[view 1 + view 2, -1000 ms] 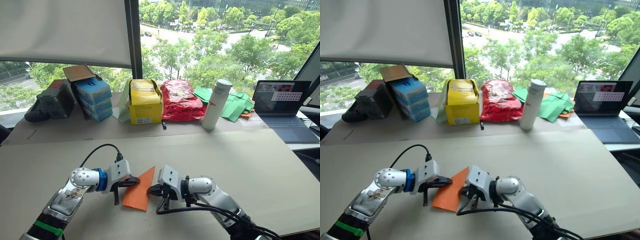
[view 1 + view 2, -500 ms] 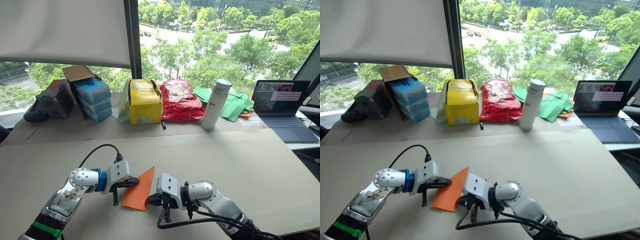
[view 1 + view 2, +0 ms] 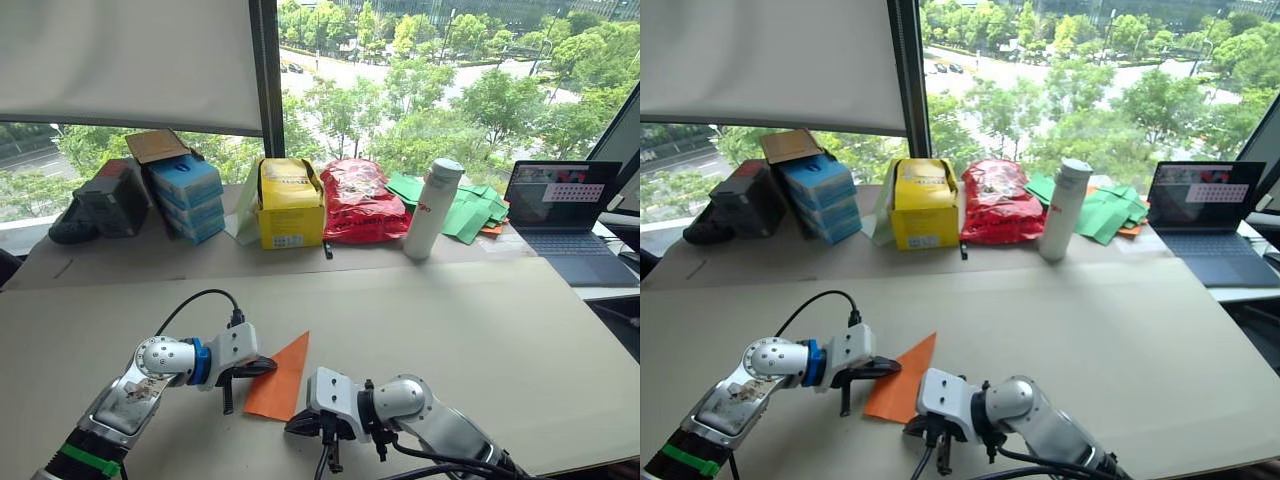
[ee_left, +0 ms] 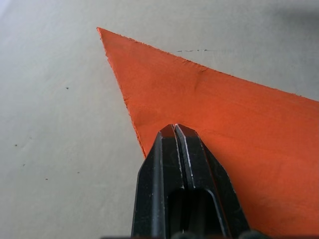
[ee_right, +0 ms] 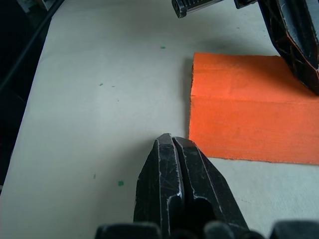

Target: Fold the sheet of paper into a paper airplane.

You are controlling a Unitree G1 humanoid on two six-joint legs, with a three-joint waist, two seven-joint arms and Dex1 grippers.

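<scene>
The sheet of paper (image 3: 279, 377) is bright orange and lies flat on the table (image 3: 470, 320), folded into a pointed wedge like a paper airplane, its tip pointing away from me. My left gripper (image 3: 262, 367) is shut, and its fingertips (image 4: 174, 130) rest on top of the paper near its left edge. My right gripper (image 3: 297, 425) is shut too. It sits low on the table just off the paper's blunt near end (image 5: 239, 119), a small gap from its edge. A lengthwise crease runs across the paper in the right wrist view.
Along the back of the table stand a black bag (image 3: 95, 205), blue boxes (image 3: 187, 195), a yellow box (image 3: 290, 205), a red bag (image 3: 358, 200), a white bottle (image 3: 432, 210), green folded papers (image 3: 468, 212) and an open laptop (image 3: 565, 215).
My right gripper has drawn back toward me, from the paper's right edge down to just off its near end. The left gripper and the paper have stayed put.
</scene>
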